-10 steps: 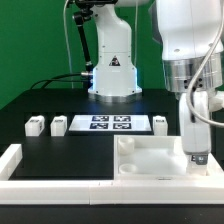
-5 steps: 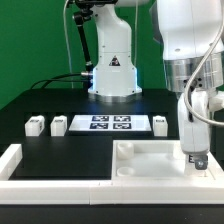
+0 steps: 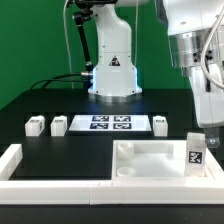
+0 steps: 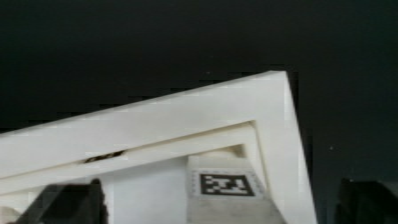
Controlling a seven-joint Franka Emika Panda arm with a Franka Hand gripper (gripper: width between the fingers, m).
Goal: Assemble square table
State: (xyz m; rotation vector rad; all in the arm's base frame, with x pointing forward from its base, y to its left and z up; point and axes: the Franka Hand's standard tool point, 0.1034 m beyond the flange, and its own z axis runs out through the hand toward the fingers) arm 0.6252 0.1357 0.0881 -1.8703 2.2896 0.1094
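Observation:
The square table's white slab (image 3: 148, 160) lies at the front on the exterior view's right, ribbed side up. One short white leg (image 3: 196, 153) with a black-white tag stands upright in its near right corner. My gripper (image 3: 208, 122) hangs just above that leg, open and holding nothing. In the wrist view the tagged leg (image 4: 222, 186) rises from the slab's corner (image 4: 178, 125). It lies between my dark fingers (image 4: 63, 205), which stand well apart on either side. Three more legs lie on the black table: two (image 3: 35, 125) (image 3: 59, 125) at the left and one (image 3: 161, 123) right of the marker board.
The marker board (image 3: 105, 123) lies flat mid-table. A low white border wall (image 3: 20, 160) runs along the front and left edges. The arm's base (image 3: 113, 70) stands at the back, with a cable beside it.
My gripper held the leg in the slab's corner. It has opened, let go and risen. The leg stays standing upright in the corner.

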